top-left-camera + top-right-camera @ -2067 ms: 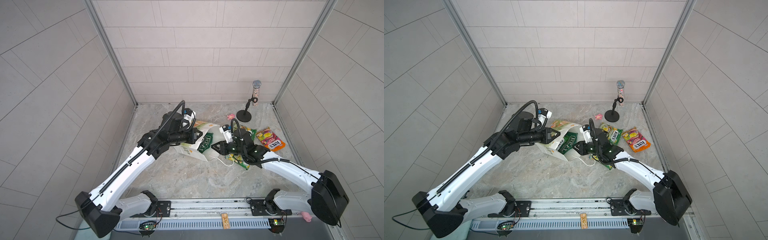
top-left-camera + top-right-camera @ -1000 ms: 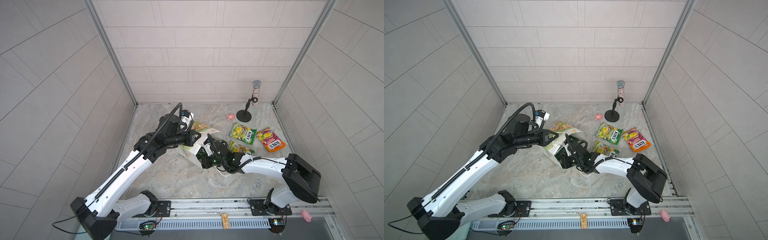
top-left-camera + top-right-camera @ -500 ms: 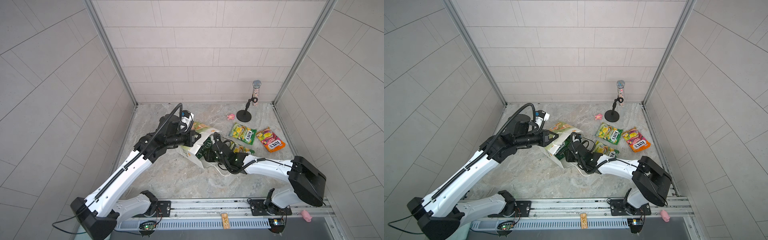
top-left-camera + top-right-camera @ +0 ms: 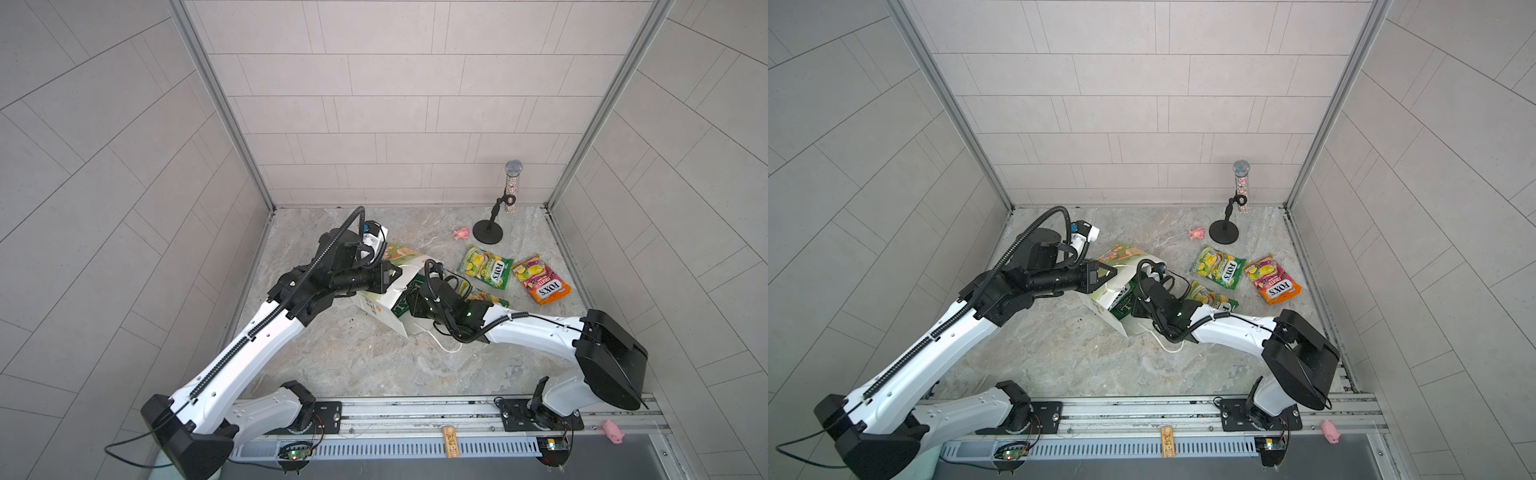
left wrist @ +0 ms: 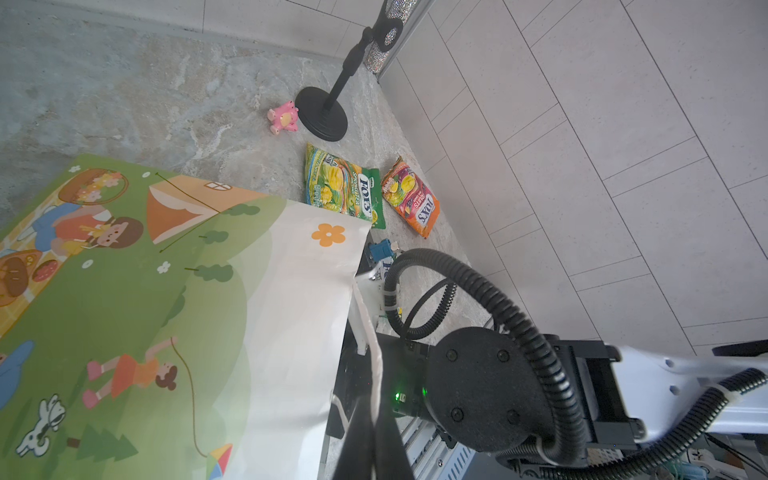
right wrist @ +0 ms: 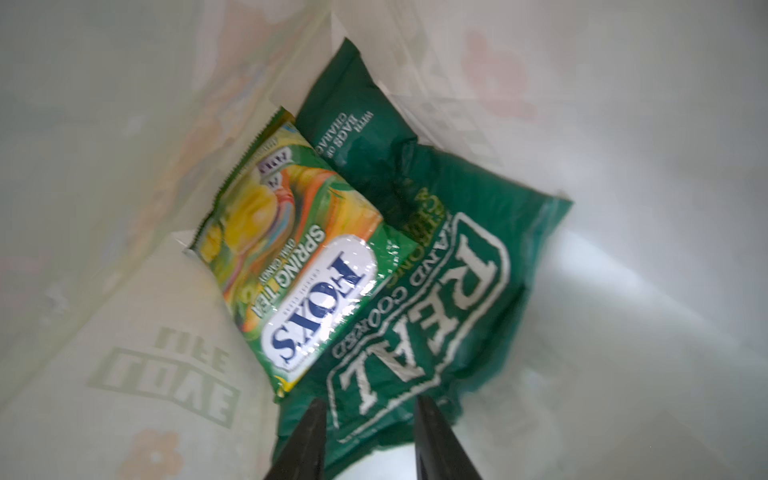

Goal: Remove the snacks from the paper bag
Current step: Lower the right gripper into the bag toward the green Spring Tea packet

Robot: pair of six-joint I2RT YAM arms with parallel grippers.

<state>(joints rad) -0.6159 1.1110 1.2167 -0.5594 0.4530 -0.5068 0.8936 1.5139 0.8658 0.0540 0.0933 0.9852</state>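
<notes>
Right wrist view alone looks inside the paper bag (image 6: pixel 124 332): right gripper (image 6: pixel 368 401) parted astride the REAL chips bag (image 6: pixel 436 291) edge, with the inner FOX'S packet (image 6: pixel 291 270) on top. In both top views the right arm blocks the mouth. Left gripper (image 4: pixel 390 277) is clamped on the bag handle, mid-tabletop. Toward the right edge lie a loose FOX'S packet (image 4: pixel 485 272) and an orange-red packet (image 4: pixel 540 280). Pink toy (image 4: pixel 461 235) and mic stand (image 4: pixel 488 232) are in the far right corner. Two seconds back the right gripper was outside the mouth.

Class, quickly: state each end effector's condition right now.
Left end effector: closed, holding the paper bag by its handle.
Right end effector: open, jaws astride the REAL chips bag's edge.
</notes>
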